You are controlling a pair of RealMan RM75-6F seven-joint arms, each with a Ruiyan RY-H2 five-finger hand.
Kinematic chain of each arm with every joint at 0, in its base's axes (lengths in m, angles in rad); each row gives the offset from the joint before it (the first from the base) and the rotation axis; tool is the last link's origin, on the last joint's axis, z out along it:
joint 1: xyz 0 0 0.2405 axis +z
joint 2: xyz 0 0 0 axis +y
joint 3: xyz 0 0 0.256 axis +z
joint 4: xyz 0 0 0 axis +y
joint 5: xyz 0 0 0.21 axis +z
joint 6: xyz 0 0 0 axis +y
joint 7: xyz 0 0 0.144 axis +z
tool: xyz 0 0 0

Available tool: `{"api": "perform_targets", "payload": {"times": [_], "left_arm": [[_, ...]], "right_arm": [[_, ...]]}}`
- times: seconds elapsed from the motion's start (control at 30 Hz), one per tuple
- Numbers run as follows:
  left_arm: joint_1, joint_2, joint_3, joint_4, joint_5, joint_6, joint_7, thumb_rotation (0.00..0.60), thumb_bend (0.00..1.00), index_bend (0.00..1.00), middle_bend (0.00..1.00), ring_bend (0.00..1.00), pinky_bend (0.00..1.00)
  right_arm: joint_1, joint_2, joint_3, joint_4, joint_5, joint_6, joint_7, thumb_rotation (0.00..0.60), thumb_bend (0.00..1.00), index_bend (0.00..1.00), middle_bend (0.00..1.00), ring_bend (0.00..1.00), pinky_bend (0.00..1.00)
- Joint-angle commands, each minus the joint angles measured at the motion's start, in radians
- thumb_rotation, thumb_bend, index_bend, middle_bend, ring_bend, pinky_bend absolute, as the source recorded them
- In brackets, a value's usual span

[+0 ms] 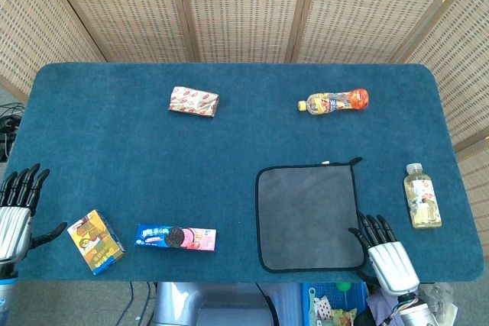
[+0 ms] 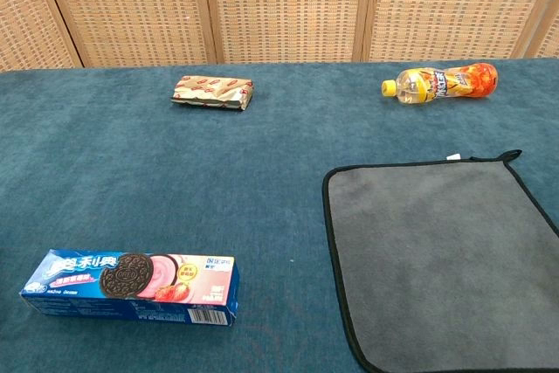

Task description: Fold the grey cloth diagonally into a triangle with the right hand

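Still unfolded: grey cloth (image 1: 309,217) flat, square, black-edged.

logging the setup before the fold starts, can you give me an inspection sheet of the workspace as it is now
Surface: teal carpeted table, no marks or spills seen.
Job's things: grey cloth lies flat and unfolded, its hanging loop at the far right corner.
Clutter: snack packet, orange drink bottle on its side, small pale bottle lying down right of the cloth, cookie box, small carton.
Hands: right hand fingers spread, holding nothing, at the cloth's near right corner; left hand fingers apart, holding nothing, at the table's left edge.
Cables: dark cables beyond the table's left edge.
Surroundings: woven screen panels behind the table.
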Motion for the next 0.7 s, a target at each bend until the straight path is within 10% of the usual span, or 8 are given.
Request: {"api": "perform_targets", "payload": {"times": [0.03,0.7], "left_arm": [[0.0,-0.001,-0.001,0.001,0.0,0.001,0.002,0.6,0.15,0.0,0.0,0.0,0.0],[0.001,-0.004,-0.001,0.001,-0.001,0.002,0.014,0.6,0.15,0.0,0.0,0.0,0.0]], "right_arm": [[0.003,-0.009,-0.002,0.012,0.003,-0.009,-0.002,0.6,0.11,0.23,0.0,0.0,0.0],[0.023,-0.061,0.006,0.115,0.046,-0.069,0.035,0.6,0.11,0.24,0.0,0.0,0.0]]}}
